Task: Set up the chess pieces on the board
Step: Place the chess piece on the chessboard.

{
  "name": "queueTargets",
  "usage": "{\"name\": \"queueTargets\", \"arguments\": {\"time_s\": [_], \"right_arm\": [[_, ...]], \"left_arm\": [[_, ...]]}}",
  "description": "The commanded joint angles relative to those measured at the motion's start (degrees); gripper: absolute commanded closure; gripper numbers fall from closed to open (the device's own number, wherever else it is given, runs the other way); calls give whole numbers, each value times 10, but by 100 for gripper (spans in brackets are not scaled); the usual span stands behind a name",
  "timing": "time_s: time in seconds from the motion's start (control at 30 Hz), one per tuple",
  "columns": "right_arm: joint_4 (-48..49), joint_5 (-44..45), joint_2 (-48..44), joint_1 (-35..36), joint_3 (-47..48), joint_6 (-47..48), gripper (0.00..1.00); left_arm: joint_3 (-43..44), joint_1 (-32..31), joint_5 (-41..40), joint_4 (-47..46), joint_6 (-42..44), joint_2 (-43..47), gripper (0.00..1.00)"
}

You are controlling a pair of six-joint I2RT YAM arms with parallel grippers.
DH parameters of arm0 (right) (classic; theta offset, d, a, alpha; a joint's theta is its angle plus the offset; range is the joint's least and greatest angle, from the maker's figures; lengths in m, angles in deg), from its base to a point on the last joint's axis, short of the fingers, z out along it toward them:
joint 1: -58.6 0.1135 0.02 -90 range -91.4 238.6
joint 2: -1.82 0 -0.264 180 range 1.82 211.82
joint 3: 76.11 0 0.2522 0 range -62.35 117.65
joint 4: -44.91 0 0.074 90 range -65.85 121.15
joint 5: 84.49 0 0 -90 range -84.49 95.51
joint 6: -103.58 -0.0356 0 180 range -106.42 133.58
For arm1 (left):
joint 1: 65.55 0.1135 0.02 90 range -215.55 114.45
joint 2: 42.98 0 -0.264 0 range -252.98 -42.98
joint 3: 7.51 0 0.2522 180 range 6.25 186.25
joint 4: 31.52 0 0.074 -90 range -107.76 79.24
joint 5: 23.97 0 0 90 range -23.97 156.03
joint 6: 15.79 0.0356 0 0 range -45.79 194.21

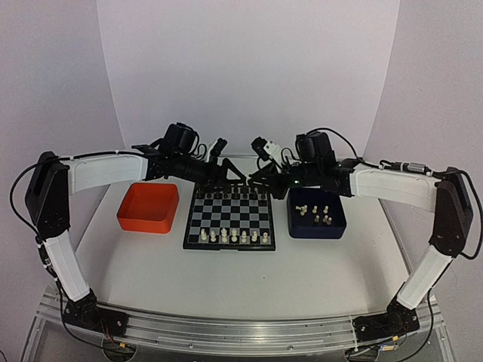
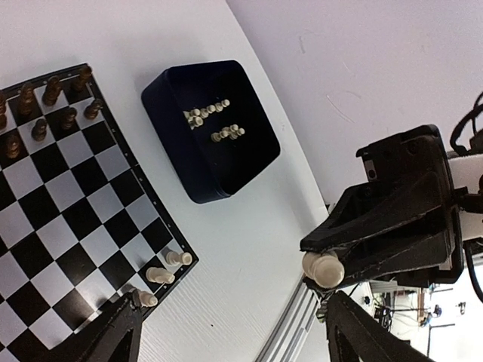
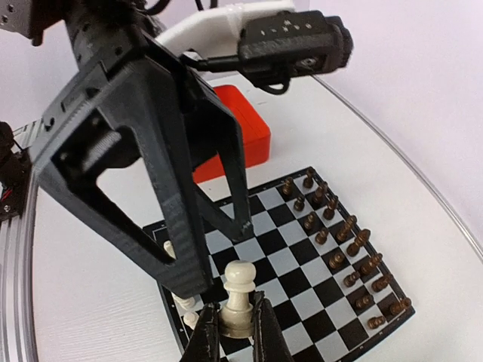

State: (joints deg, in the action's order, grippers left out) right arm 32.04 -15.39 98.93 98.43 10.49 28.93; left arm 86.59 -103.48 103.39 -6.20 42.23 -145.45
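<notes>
The right claw pinches a cream chess piece by its base. The spread left claw should close squarely on its head before release.

No text, number or brand is legible; pale marks on the black border of the board are too small to read.

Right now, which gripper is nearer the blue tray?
Right. The right gripper hovers at the board's edge beside the tray; the left gripper is beyond it, over the board.
</notes>
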Motion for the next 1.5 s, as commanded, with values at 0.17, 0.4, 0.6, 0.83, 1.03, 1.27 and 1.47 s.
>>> {"name": "queueTargets", "arguments": {"time_s": [0.17, 0.4, 0.6, 0.83, 1.03, 1.27, 1.47], "right_arm": [[32, -79, 0, 1, -8, 11, 100], [48, -92, 2, 1, -7, 8, 100], [50, -99, 4, 1, -11, 10, 100], [49, -61, 15, 1, -1, 5, 73], [46, 26, 2, 1, -34, -19, 27], [35, 194, -18, 0, -82, -39, 14], [34, 280, -21, 0, -91, -69, 7]], "left_arm": [[30, 2, 99, -60, 8, 2, 41], [44, 1, 106, -40, 12, -11, 61], [44, 1, 118, -49, 10, -16, 81], [37, 2, 94, -43, 19, -1, 100], [28, 1, -142, 77, 55, 42, 100], [-26, 1, -367, 221, 29, 88, 100], [-67, 0, -388, 263, -5, 91, 100]]}}
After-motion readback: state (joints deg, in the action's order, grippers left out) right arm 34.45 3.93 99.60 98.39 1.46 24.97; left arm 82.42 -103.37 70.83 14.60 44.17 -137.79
